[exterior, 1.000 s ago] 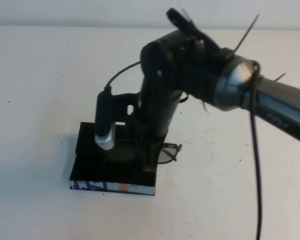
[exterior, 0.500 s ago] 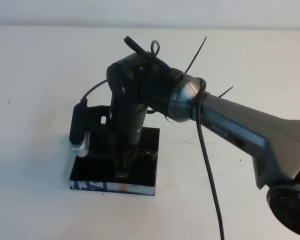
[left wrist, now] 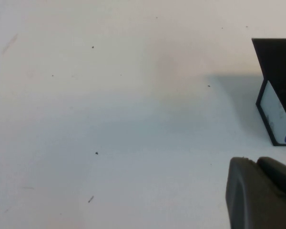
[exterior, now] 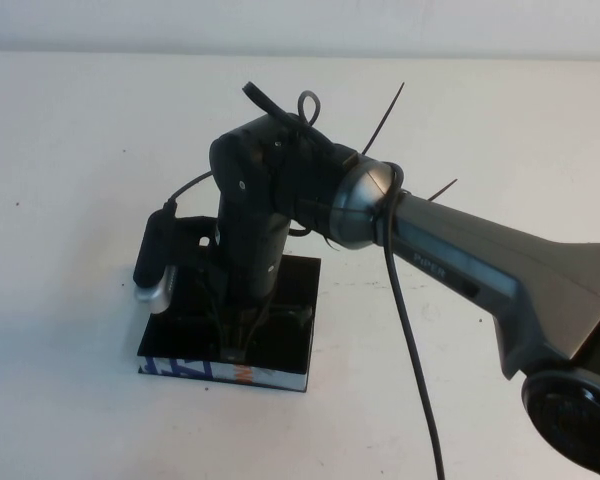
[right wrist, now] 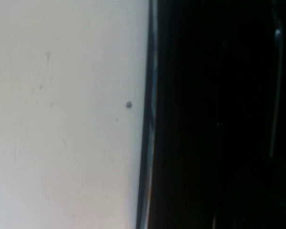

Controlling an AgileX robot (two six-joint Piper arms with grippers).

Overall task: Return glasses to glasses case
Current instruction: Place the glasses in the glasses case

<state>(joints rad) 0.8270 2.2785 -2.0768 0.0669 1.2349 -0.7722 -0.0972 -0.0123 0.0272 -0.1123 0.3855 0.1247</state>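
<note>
While the right end effector (exterior: pixel 242 335) sits low over the glasses case (exterior: pixel 290 350) (glasses unseen, grip state unclear), lower squarely; left end effector (left wrist: pixel 262 193) idles beside, state unclear.

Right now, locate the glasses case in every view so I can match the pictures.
High view: the glasses case lies low and left of centre, under the right gripper, which reaches down over it.
Left wrist view: only a corner of the case shows at the right edge; the left gripper is at the bottom right.
Right wrist view: the case's dark surface fills the right half.
Shared landmark: the white table.
</note>
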